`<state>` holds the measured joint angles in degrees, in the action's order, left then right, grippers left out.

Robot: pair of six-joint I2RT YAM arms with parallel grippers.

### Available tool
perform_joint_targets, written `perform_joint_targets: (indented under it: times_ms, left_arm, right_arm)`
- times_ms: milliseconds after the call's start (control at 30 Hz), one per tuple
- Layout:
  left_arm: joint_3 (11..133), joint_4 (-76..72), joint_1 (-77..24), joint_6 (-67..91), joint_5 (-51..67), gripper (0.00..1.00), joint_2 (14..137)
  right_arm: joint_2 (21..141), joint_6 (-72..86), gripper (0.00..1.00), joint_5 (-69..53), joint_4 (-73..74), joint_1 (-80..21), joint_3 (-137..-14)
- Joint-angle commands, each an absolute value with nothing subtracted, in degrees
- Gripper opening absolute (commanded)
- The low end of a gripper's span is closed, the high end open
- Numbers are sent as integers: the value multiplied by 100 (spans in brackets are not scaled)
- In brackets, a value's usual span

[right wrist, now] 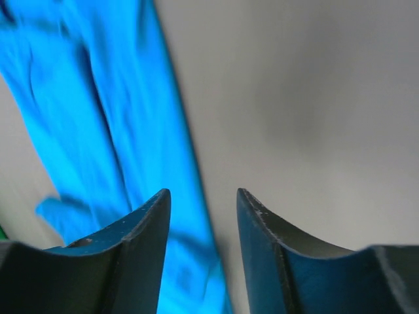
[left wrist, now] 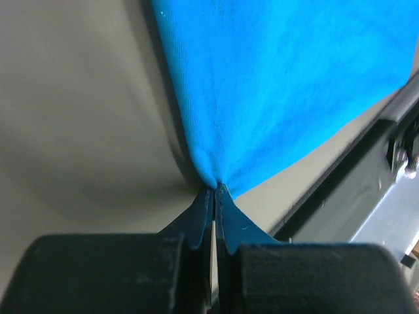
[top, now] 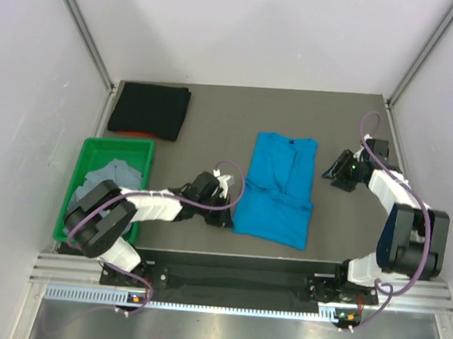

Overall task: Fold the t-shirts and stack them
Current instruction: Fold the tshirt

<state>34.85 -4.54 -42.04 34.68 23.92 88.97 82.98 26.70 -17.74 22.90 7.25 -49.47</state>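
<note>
My left claw is pinched tight on the near left corner of the bright blue cloth t-shirt, and the fabric gathers into small creases right at my fingertips. From above, that claw sits low at the shirt's near left corner, with the arm reaching in from the left.

The blue t-shirt lies lengthwise in the middle of the dark grey table, its collar toward the far side and rumpled folds running down its length.

My right claw stands partly open with nothing between the fingers. It is over bare tabletop just beside the blue shirt's right edge. In the overhead view it is near the shirt's far right side, clear of the cloth.

The black t-shirt lies folded in the far left corner of the table. The grey t-shirt lies crumpled inside the green plastic bin at the table's left edge.
</note>
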Motion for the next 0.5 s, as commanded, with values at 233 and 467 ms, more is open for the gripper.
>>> perform_joint_targets:
  times_ms: [233,467]
  left_arm:
    - [3329,534,-4518,3930,855,43,7366]
    - [5025,1345,-3844,3209,876,46,7856]
  right_arm:
    - [9983,2022,37,-3030,783,510,-6203]
    - [11056,1819,36,-3094,1212,343,-7346]
